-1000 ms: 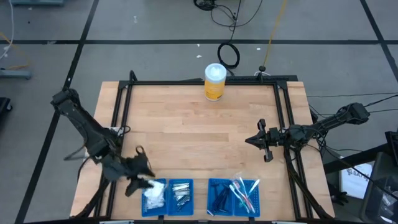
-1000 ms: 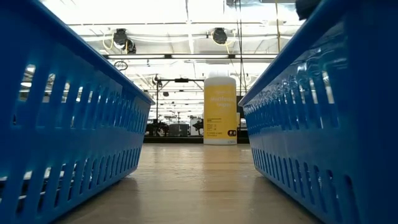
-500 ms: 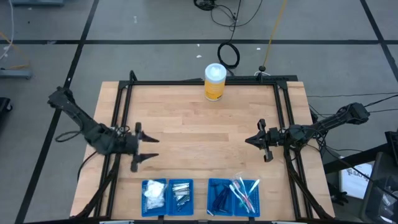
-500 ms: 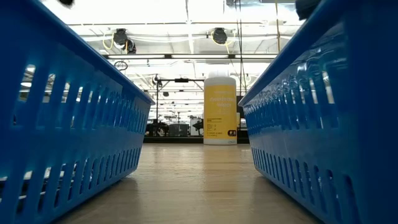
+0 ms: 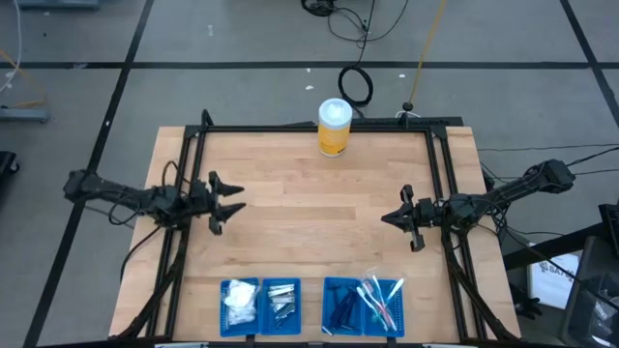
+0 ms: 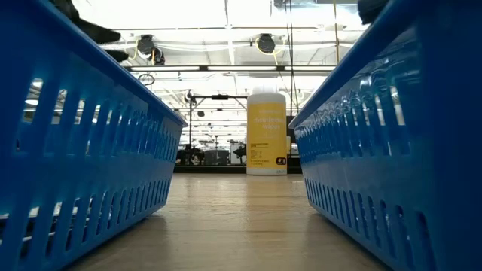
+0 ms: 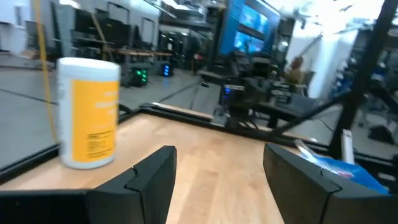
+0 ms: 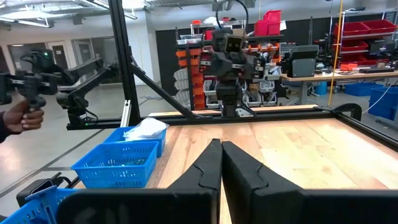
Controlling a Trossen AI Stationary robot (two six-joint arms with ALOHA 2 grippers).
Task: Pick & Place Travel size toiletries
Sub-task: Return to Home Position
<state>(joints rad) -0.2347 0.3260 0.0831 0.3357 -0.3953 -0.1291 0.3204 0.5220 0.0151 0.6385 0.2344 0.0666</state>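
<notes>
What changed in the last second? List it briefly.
The left gripper, open, drew back from the blue basket holding white packs to the table's left side. The shut right gripper, that basket and the yellow canister stayed put.

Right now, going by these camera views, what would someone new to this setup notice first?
Probably the yellow canister standing alone at the far edge of the table, and the row of blue baskets along the near edge, holding white packets, silver tubes, dark blue sticks and clear-wrapped brushes. The left gripper hangs open near the left side, the right gripper shut near the right, neither holding anything.
</notes>
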